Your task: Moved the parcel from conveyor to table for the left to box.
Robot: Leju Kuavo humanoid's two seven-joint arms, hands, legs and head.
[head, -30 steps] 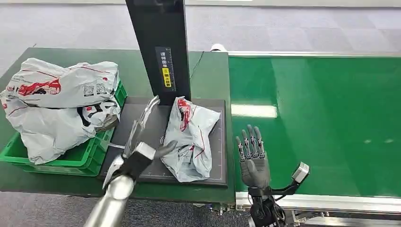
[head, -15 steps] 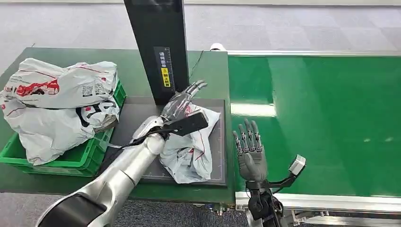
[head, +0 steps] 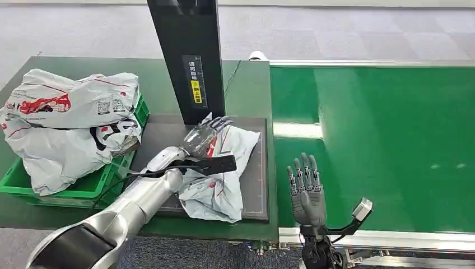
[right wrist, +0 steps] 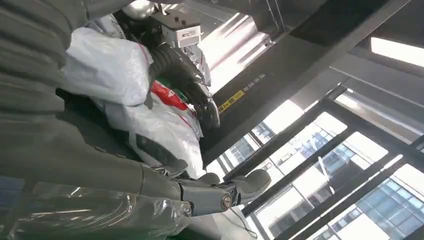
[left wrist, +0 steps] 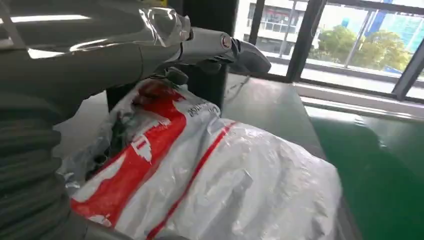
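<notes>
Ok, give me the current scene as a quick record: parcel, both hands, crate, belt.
parcel: white and red bag lying on the dark scale plate
left hand: over the parcel's far end, fingers spread; grip not clear
right hand: open, upright at the belt's near edge, holding nothing
crate: green, heaped with bags
belt: green conveyor, no parcel showing

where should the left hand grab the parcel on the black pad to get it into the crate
Probably the parcel's upper end near the black post, where the left hand already lies, coming from above. The bag is soft, crumpled and flat on the pad, so a bunched fold offers the best hold. The right hand is open over the conveyor.
</notes>
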